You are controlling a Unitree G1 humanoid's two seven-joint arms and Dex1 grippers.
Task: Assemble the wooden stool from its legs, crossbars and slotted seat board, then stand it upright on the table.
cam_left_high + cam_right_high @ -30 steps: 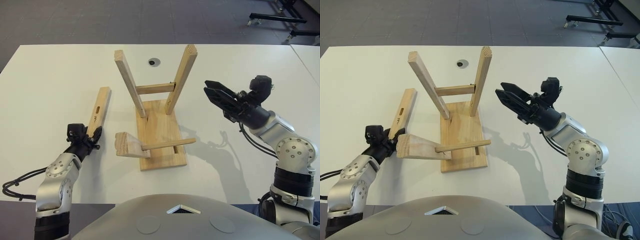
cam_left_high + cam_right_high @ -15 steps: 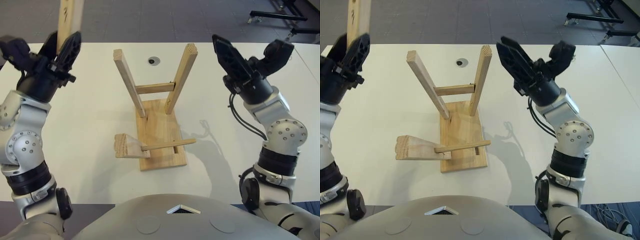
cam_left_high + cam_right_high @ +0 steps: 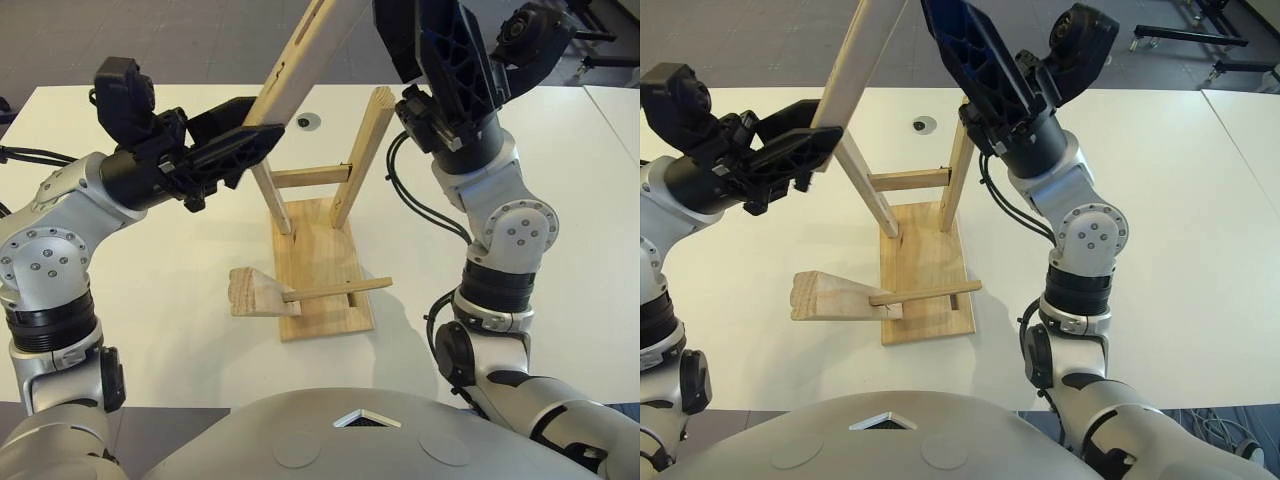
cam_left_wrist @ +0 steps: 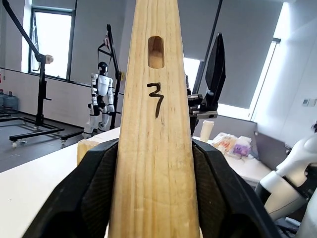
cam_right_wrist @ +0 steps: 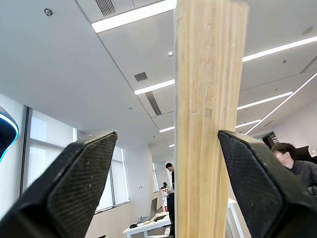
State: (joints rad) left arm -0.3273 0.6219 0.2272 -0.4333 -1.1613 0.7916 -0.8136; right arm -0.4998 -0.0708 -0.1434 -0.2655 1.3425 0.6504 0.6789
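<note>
The left gripper (image 3: 255, 140) squeezes a long pale wooden leg with a slot (image 4: 156, 148), tilted high over the white table (image 3: 100, 250). The right gripper (image 5: 167, 144) is open wide on both sides of the leg.

Both arms are up, left hand (image 3: 243, 148) clamped, right hand (image 3: 432, 42) spread.

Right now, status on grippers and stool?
Left gripper shut on loose leg, aloft. Right gripper open around it higher up. Three legs stand on seat board.
</note>
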